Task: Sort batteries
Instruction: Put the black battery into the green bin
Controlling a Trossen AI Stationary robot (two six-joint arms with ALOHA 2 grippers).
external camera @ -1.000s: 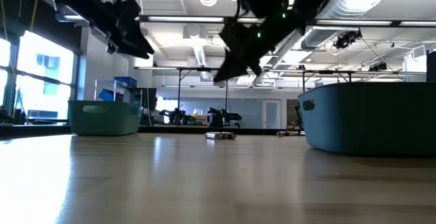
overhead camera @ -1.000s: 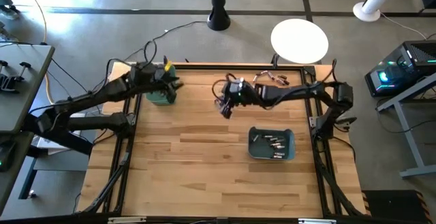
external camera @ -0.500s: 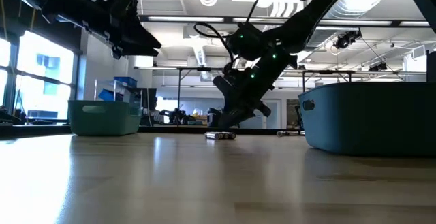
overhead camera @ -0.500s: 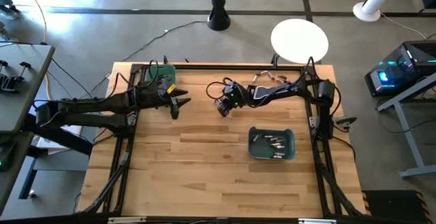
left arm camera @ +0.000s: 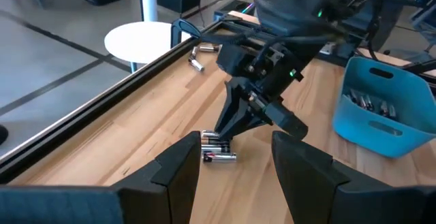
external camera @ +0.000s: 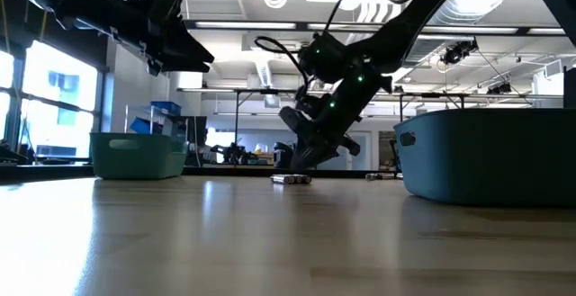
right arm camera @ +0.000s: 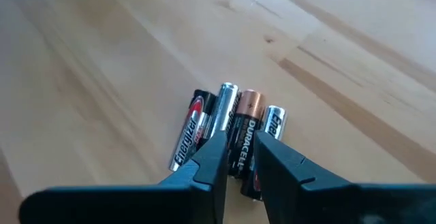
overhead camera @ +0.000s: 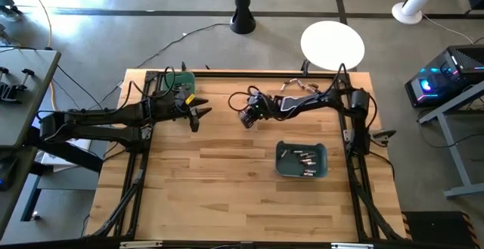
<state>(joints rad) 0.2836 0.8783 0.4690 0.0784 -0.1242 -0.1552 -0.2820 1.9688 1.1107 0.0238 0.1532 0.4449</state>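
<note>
My right gripper (right arm camera: 238, 157), fingers narrowly parted, straddles the copper-topped Duracell battery (right arm camera: 244, 139); I should centre, descend squarely, pinch without nudging neighbours.

Over the last second the left gripper (overhead camera: 203, 113) has moved away from the green bin (overhead camera: 180, 82) in the upper left of the high view. It was over that bin; now it sits right of it, above bare wood, fingers spread, and the bin is still partly covered by the arm.

The right gripper (overhead camera: 243, 121) has dropped from mid-air to the tabletop near the upper centre of the high view. In the low view it now reaches down to the small cluster of batteries (external camera: 292, 179) at centre frame. Its fingers (right arm camera: 208, 157), closed a second ago, have parted slightly, and in the right wrist view they straddle one copper-topped cell in the row of batteries.
</note>
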